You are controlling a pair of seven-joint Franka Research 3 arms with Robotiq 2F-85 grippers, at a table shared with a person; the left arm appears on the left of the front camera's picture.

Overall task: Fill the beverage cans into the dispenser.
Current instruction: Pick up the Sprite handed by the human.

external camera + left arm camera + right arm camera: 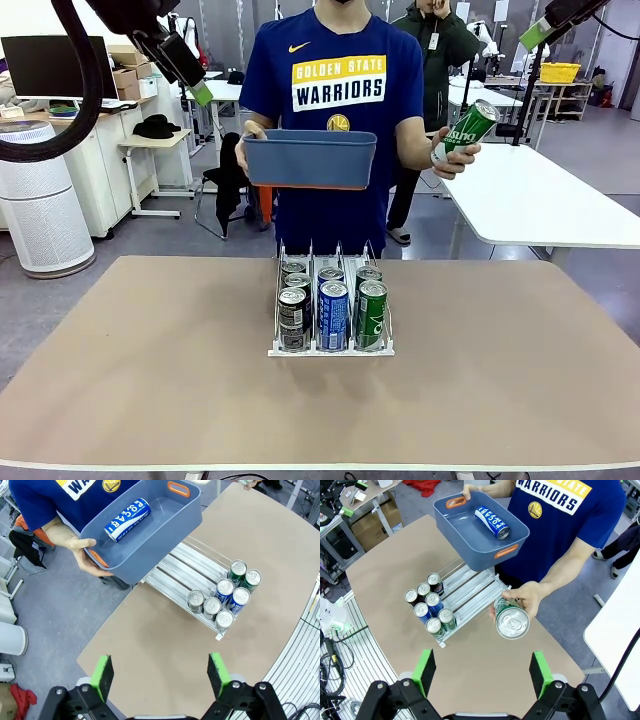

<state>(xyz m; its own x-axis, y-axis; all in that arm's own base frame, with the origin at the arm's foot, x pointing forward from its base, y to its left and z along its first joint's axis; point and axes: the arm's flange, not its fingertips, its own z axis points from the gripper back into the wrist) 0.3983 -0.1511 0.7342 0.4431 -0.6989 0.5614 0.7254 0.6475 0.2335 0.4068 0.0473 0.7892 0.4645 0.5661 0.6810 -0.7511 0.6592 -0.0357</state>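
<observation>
Left gripper (160,662) was spread, empty, 10 o'clock. Bin (310,160) at 12 held one blue can (127,513). Dispenser (177,570), centre: seven cans (333,305) in, I think. Person's hand (452,160) at 1 o'clock gripped green can (466,128). Right gripper (482,659) was spread, empty. Two left.

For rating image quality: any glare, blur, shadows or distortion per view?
Front view: even light, soft shadow before the dispenser, nothing blurred. Left wrist view: silver tops of the racked cans glint; white slats at right curve. Right wrist view: the held green can is sharp, its top shiny.
</observation>
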